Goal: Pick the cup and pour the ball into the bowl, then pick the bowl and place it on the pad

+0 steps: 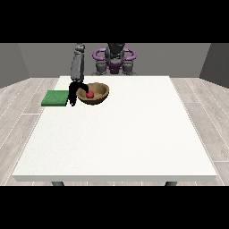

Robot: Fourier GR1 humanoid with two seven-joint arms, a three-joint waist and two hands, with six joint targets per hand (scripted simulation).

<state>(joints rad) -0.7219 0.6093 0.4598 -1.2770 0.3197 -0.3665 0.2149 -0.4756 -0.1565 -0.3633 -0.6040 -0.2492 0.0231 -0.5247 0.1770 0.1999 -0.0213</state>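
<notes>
A brown bowl [96, 95] is at the table's far left part, and a red ball [90, 94] lies inside it. The black hand at the view's left [74, 91] hangs from its grey arm at the bowl's left rim. Its fingers curl over that rim, one part reaching into the bowl and another hanging down outside it. A flat green pad [55, 98] lies just left of the hand, at the table's left edge. I see no cup anywhere. The other hand does not show.
The white table [120, 134] spreads wide towards the camera and to the right. The robot's torso [114, 58] stands behind the far edge. Grey wooden floor surrounds the table.
</notes>
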